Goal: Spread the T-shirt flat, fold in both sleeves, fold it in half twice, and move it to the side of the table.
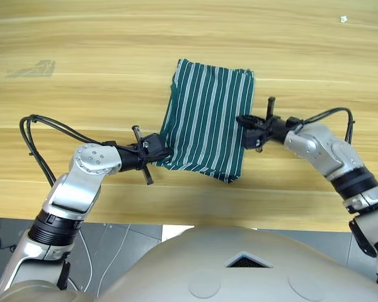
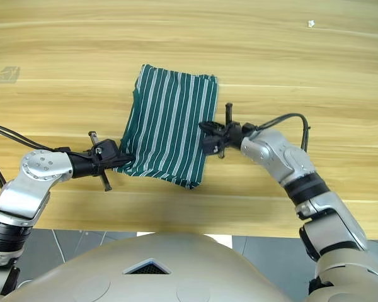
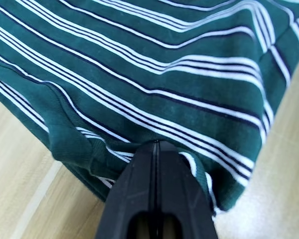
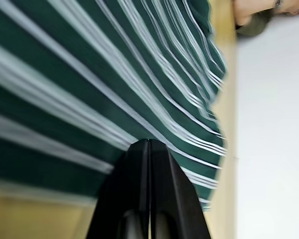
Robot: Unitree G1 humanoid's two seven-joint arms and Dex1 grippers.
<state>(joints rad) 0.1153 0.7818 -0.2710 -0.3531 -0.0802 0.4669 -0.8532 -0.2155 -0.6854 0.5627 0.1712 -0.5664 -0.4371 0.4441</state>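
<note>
The T-shirt, dark green with white stripes, lies folded into a narrow rectangle in the middle of the wooden table. My left gripper is at the shirt's near left corner. In the left wrist view its fingers are pressed together, with the cloth bunched at their tip. My right gripper is at the shirt's right edge, about halfway along it. In the right wrist view this gripper is shut, with the striped cloth at its tip.
A small white scrap lies at the far right of the table. A faint grey mark sits on the table at the far left. The table's front edge runs just behind both arms, with wide bare wood on each side of the shirt.
</note>
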